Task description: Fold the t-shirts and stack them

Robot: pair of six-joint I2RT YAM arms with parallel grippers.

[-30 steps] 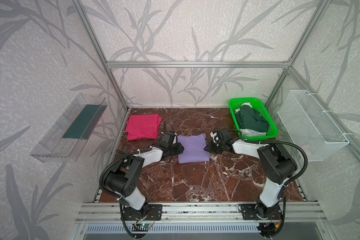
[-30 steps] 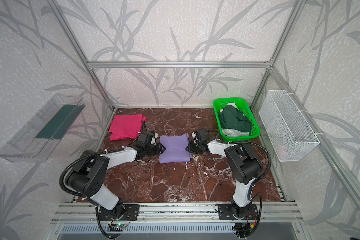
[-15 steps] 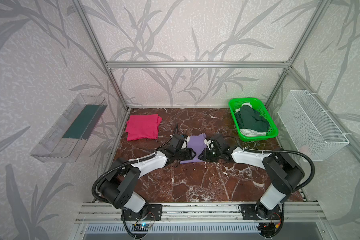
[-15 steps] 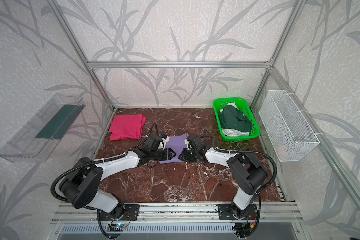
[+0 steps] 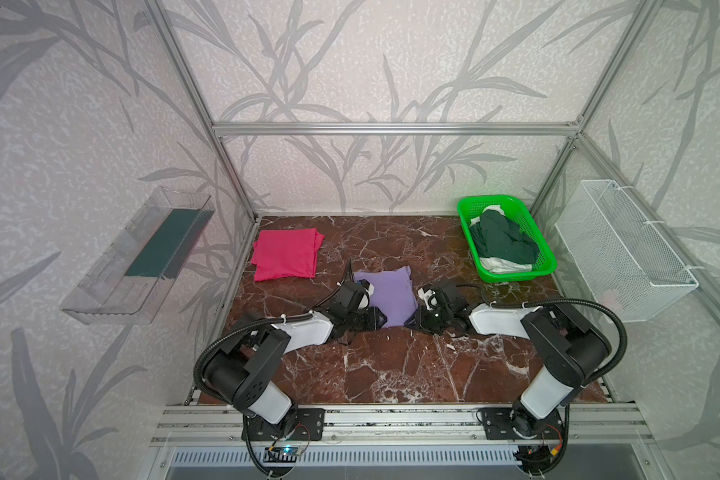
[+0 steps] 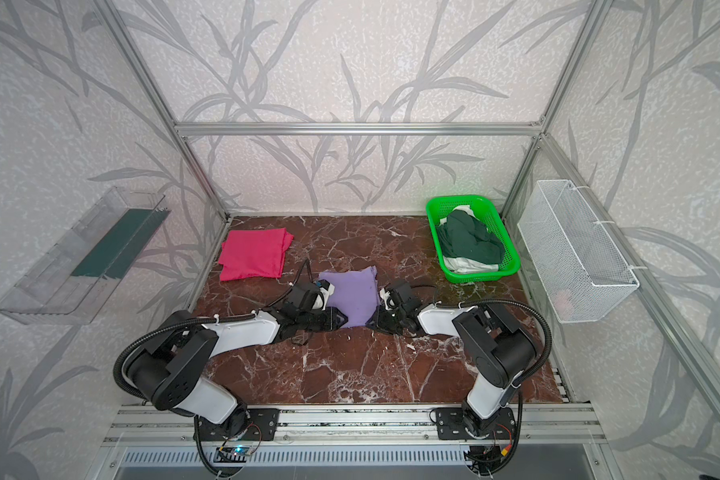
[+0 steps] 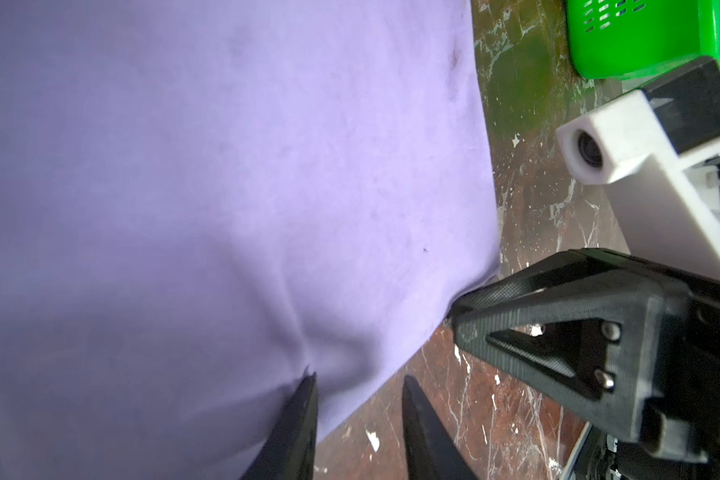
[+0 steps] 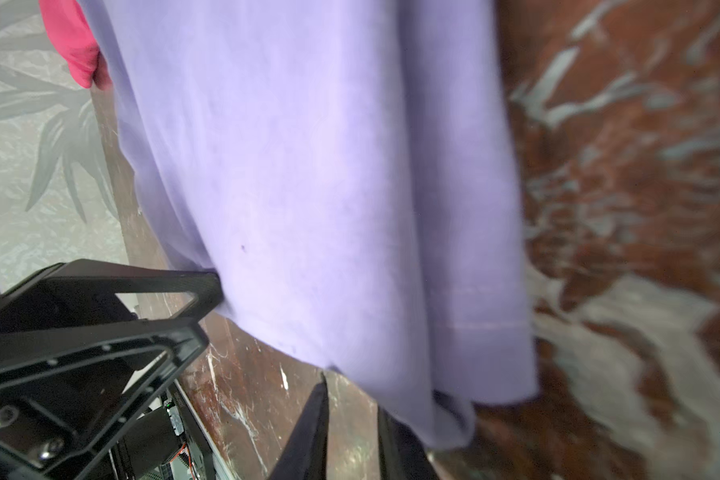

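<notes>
Left gripper [image 6: 336, 321] and right gripper [image 6: 376, 322] sit at the near corners of the lavender tee [image 6: 352, 296]. Folded magenta tee [image 6: 253, 254] lies back left. Green basket [image 6: 513, 266] back right, dark garments [image 6: 468, 243] heaped inside.

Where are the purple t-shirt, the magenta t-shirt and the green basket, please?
purple t-shirt [image 5: 389, 295], in a top view, its middle.
magenta t-shirt [image 5: 285, 254], in a top view, its middle.
green basket [image 5: 520, 276], in a top view, its near wall.

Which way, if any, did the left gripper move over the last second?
Yes: the left gripper moved toward the front rail, farther from the magenta t-shirt, down the purple t-shirt along its left edge to its near corner.
</notes>
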